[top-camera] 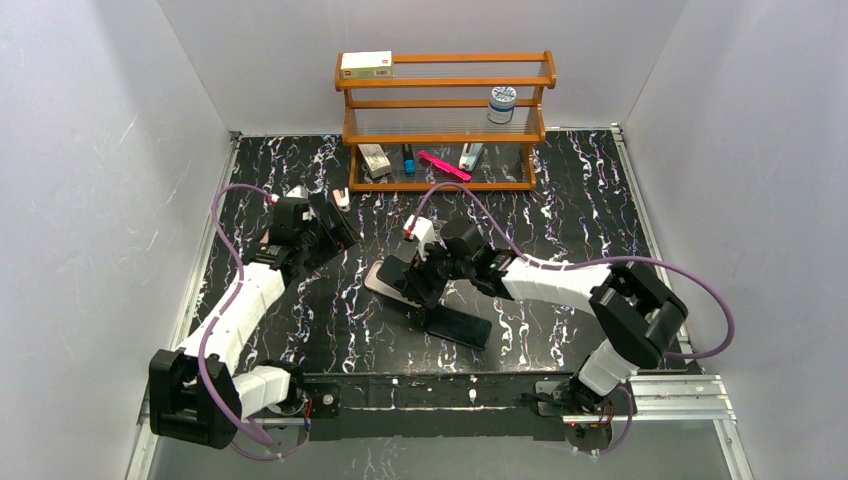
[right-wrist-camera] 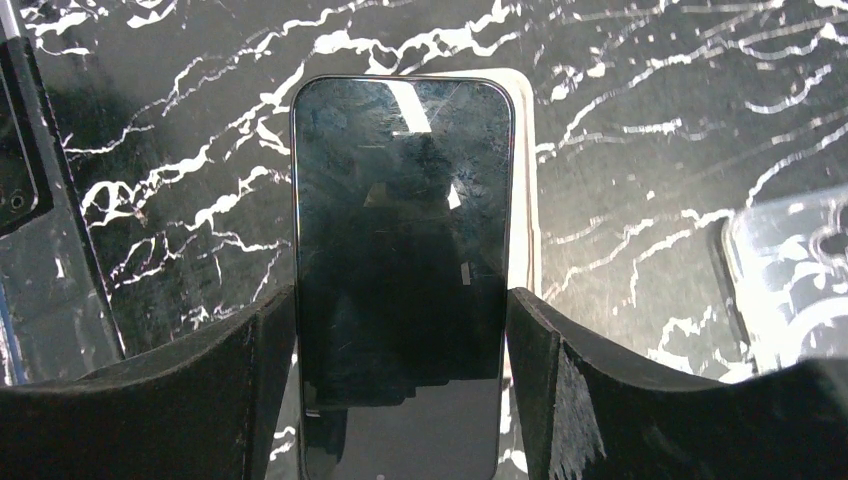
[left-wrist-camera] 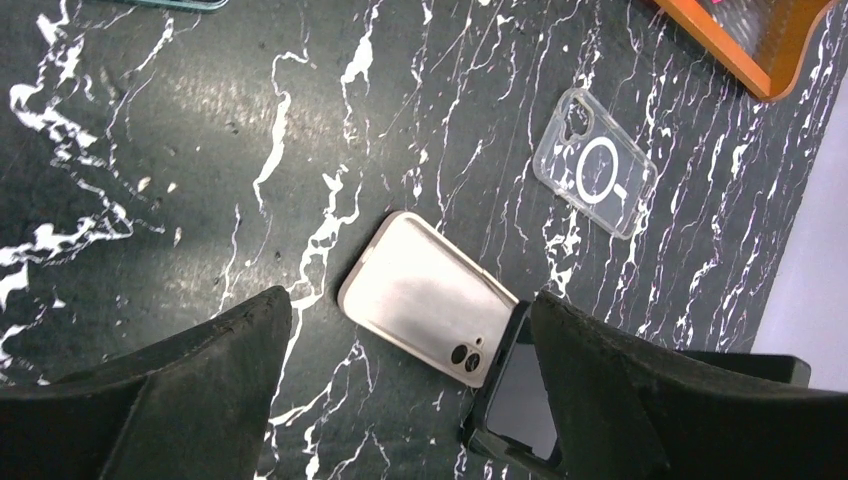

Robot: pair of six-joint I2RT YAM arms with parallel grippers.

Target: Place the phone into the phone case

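Observation:
My right gripper (top-camera: 412,278) (right-wrist-camera: 400,340) is shut on a black phone (right-wrist-camera: 400,230), its fingers on the two long sides. It holds the phone screen up, right over a pale phone case (right-wrist-camera: 525,200) (top-camera: 376,277) lying mid-table, with the case's rim showing along the phone's right side and top. I cannot tell whether the phone touches the case. My left gripper (top-camera: 335,225) (left-wrist-camera: 410,300) is open and empty, hovering left of them. In its view the pale case (left-wrist-camera: 425,295) lies between the fingers, with the dark phone (left-wrist-camera: 520,390) at its lower end.
A clear case with a ring (left-wrist-camera: 595,162) (top-camera: 342,198) lies just behind the right gripper. A second black phone (top-camera: 460,326) lies just in front of the right gripper. A wooden shelf (top-camera: 445,110) with small items stands at the back.

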